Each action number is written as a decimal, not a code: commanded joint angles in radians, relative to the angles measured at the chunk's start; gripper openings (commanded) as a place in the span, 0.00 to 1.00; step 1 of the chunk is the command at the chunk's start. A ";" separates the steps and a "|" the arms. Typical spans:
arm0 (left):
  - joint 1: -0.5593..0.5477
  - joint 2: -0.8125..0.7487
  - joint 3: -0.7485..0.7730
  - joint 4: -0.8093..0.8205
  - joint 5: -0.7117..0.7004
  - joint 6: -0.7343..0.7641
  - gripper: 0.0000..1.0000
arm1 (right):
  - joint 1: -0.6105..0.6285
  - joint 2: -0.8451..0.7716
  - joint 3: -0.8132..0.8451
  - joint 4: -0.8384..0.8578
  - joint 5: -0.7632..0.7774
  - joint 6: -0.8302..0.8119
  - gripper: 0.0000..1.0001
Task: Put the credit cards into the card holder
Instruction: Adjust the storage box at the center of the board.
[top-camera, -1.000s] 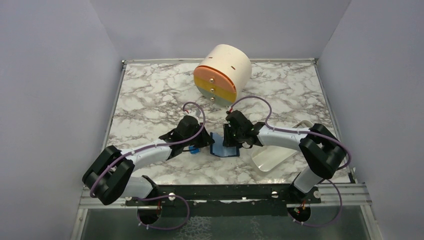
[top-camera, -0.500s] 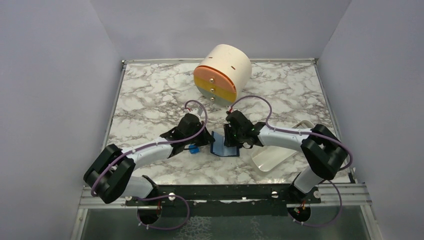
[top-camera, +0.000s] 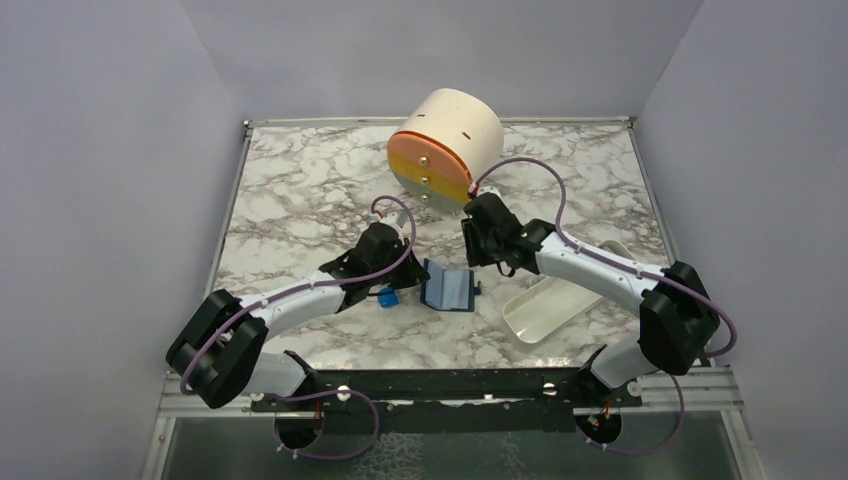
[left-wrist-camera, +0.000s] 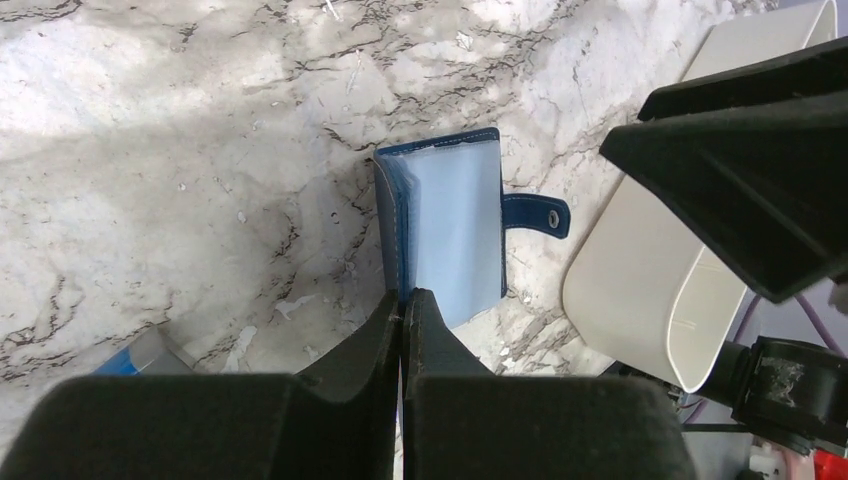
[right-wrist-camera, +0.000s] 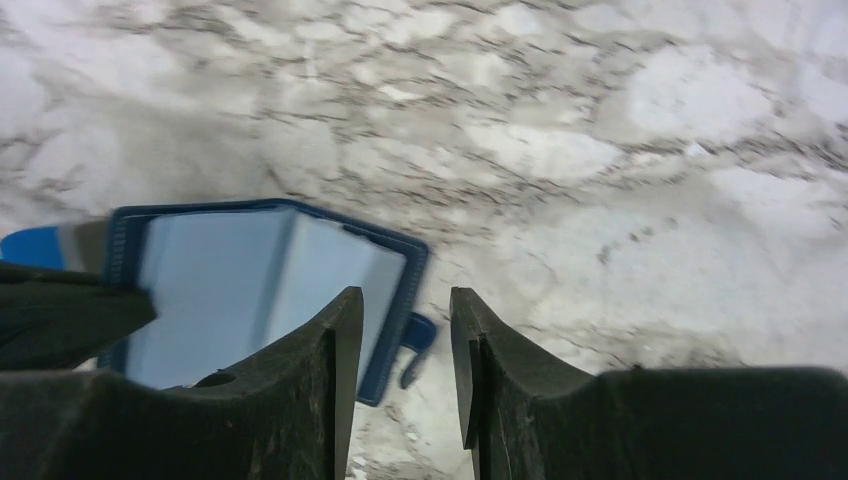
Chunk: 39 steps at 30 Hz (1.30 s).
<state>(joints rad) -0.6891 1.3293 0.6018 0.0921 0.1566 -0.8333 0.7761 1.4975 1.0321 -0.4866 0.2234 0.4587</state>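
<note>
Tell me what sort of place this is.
Probably a robot test cell, not a home: plain walls box in a marble-patterned table, two arms are bolted to a metal rail at its near edge, and props like the card holder lie on it.

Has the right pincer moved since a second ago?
Yes. The right pincer has drawn back off the open navy wallet, toward the cream orange-faced drum.

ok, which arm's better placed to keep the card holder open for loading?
Left, probably. The left gripper sits with its jaws closed right at a corner of the open card holder. The right gripper hovers off its tab side, jaws apart and empty, freer to fetch.
</note>
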 joint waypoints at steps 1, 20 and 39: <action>0.005 -0.037 0.004 0.008 0.047 0.036 0.00 | -0.014 -0.013 0.023 -0.228 0.148 0.091 0.40; 0.009 -0.105 -0.002 -0.049 0.100 0.103 0.00 | -0.219 -0.205 -0.052 -0.148 0.211 -0.427 0.53; 0.011 -0.132 -0.022 -0.064 0.159 0.112 0.00 | -0.571 -0.147 -0.051 -0.278 0.106 -0.763 0.58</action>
<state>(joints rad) -0.6819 1.2171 0.5671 0.0311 0.2745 -0.7425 0.2481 1.3384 0.9806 -0.7162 0.3611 -0.2321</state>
